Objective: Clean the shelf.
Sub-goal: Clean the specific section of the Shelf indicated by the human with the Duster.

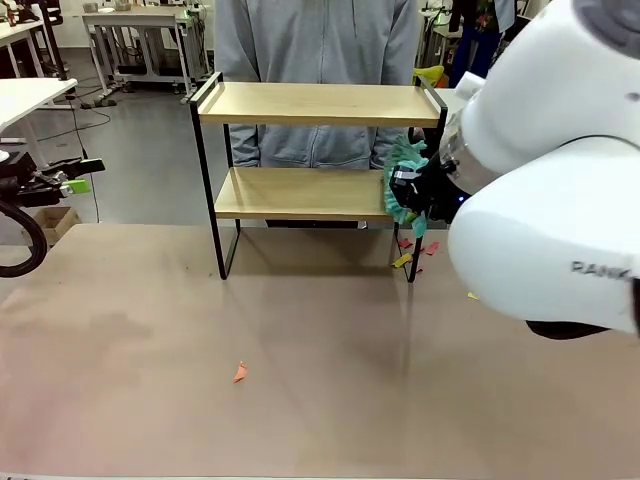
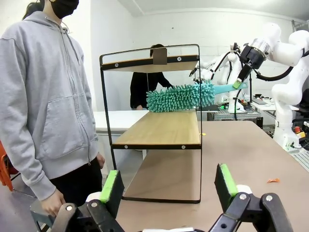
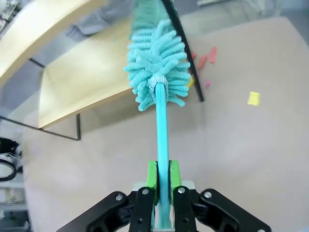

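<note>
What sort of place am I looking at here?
Probably a robotics lab or workshop: a white robot arm wields a fluffy teal duster at a small wood-and-black-metal shelf, and white workbenches stand on a bare grey floor.

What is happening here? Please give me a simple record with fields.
Shelf: two wooden boards in a black frame, on the table
Right gripper: shut on the duster's teal handle
Duster: head reaches in between the two boards
Left gripper: open, empty, off to the side
Scraps: coloured bits on the table by the shelf's leg, one orange bit nearer
Person: grey hoodie, standing behind the shelf
</note>
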{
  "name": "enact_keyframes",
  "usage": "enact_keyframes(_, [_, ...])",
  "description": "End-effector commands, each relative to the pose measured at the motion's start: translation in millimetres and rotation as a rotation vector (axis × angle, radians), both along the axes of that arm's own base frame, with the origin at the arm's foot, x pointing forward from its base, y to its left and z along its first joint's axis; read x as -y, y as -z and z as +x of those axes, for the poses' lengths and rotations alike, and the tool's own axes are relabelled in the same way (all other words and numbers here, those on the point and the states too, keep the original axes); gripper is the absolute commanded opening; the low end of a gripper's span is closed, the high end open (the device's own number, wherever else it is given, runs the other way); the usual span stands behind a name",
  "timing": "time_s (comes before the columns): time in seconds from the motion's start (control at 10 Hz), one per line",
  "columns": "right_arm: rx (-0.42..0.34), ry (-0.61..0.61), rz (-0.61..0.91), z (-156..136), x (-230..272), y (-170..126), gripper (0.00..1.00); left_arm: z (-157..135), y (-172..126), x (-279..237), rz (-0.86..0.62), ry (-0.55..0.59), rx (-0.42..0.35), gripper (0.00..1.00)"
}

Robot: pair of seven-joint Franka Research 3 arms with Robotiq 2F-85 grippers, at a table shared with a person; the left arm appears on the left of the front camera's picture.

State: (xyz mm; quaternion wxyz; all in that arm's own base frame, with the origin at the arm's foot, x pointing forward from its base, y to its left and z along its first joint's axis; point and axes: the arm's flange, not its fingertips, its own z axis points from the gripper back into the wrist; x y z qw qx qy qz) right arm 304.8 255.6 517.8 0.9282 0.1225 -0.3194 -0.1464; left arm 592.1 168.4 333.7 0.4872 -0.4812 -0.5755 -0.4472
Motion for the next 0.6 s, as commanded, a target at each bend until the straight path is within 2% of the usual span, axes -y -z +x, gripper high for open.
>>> enact_keyframes(0.0, [0.003, -0.160, 0.075, -11.1, 24.7, -2.9, 0.13, -1.1, -3.4, 1.3, 0.001, 0.000, 0.003, 1.00])
enact_keyframes(0.5, [-0.025, -0.592, 0.156, -25.6, 49.9, -2.9, 0.13, -1.1, -3.4, 1.3, 0.001, 0.000, 0.003, 1.00])
